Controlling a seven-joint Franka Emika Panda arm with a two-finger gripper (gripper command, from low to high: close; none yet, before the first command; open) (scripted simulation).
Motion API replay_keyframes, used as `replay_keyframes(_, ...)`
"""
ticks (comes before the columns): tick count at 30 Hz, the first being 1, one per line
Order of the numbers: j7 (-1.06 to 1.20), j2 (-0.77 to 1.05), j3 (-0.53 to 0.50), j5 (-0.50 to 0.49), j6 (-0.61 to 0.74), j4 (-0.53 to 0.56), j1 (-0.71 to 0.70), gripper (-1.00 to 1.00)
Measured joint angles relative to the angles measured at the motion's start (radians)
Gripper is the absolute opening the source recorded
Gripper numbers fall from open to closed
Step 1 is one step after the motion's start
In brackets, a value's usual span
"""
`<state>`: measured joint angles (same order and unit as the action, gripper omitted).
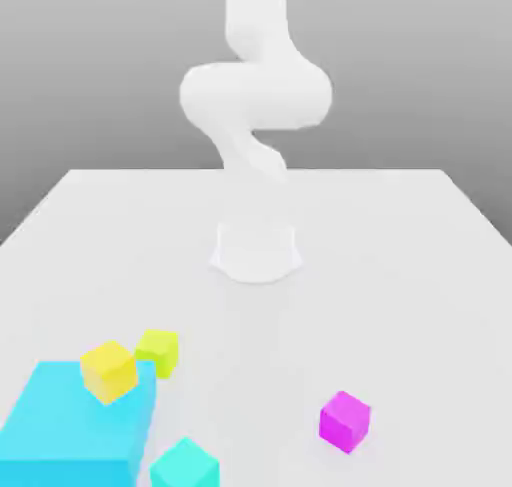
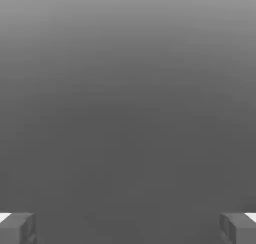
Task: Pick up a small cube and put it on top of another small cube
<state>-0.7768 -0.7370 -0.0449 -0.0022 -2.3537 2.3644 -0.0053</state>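
Observation:
The small lime yellow-green cube (image 1: pixel 158 352) rests on the white table near the exterior view's left front, just behind the corner of a big cyan block (image 1: pixel 75 430). A warmer golden-yellow small cube (image 1: pixel 108 370) sits on top of that block's far corner. My gripper (image 2: pixel 128 228) is open in the hand view, its grey fingertips (image 2: pixel 17 227) far apart with nothing between them, facing plain grey background. The white arm (image 1: pixel 255 95) rises from its base (image 1: pixel 256 250) and leaves the exterior view at the top.
A small cyan cube (image 1: pixel 185 466) lies at the front edge beside the big block. A magenta cube (image 1: pixel 345 421) stands alone at the front right. The white table (image 1: pixel 400 275) stretches around the arm's base.

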Motion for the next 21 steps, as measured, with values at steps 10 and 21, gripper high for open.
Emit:
replay_keyframes(10, 0.117, 0.309, -0.161, -0.001, -0.254, 0.299, -0.055, 0.0)
replay_keyframes(21, 0.261, 0.714, -0.272, 0.019, -0.537, 0.566, -0.148, 0.0)
